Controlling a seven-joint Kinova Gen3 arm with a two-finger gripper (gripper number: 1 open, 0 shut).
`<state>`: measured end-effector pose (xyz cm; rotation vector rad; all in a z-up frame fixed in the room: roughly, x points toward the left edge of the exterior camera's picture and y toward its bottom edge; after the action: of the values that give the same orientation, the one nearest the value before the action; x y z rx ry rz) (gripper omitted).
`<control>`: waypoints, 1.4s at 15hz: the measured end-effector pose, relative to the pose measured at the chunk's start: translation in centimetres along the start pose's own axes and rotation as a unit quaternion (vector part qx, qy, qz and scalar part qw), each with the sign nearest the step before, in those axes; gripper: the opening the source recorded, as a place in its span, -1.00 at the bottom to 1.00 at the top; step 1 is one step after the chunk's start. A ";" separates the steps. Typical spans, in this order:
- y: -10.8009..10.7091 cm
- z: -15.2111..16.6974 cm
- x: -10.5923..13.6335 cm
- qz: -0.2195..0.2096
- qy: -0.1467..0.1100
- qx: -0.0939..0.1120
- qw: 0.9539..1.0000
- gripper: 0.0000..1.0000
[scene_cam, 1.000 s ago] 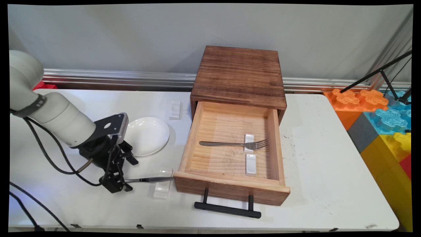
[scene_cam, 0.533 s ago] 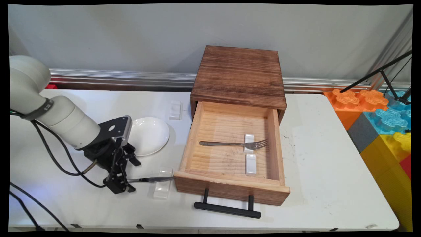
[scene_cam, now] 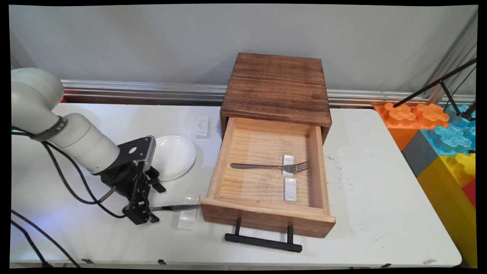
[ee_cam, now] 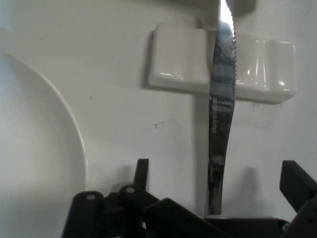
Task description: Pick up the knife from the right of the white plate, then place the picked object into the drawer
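Observation:
My gripper (scene_cam: 143, 216) hangs low over the table's near left, left of the open wooden drawer (scene_cam: 266, 219). It is open, and its two fingers (ee_cam: 142, 172) straddle the handle end of a steel knife (scene_cam: 175, 207). The knife (ee_cam: 221, 119) lies flat with its serrated blade across a small white rest (scene_cam: 189, 217), tip pointing toward the drawer. In the hand view the rest (ee_cam: 181, 64) lies beyond the gripper (ee_cam: 218, 173), and neither finger touches the knife. Inside the drawer a fork (scene_cam: 266, 166) lies over one of two white rests (scene_cam: 290, 189).
A white plate (scene_cam: 173, 156) sits just behind the gripper; its rim (ee_cam: 74, 129) shows at the hand view's left. Another white rest (scene_cam: 202, 126) lies further back. The dark wooden cabinet (scene_cam: 277, 83) holds the drawer, with its black handle (scene_cam: 263, 242) jutting forward. Coloured blocks (scene_cam: 437, 133) stand at the right.
The gripper has slid a little to the right along the table, staying open over the knife's handle end. The knife and rest have not moved.

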<state>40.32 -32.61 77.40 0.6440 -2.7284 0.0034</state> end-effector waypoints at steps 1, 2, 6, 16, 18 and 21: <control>0.0 0.1 0.0 0.002 0.000 0.000 1.000 1.00; -0.1 0.2 0.0 0.003 0.000 0.000 1.000 1.00; -0.3 0.3 0.1 0.010 0.000 0.000 1.000 -1.00; -0.2 -0.7 0.0 0.016 -0.004 -0.004 1.000 -1.00; -0.2 -1.4 0.0 0.016 -0.005 -0.005 1.000 -1.00; -0.3 -3.4 0.3 0.015 -0.009 -0.006 1.000 -1.00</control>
<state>41.31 -32.76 80.71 0.6020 -2.7526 -0.0101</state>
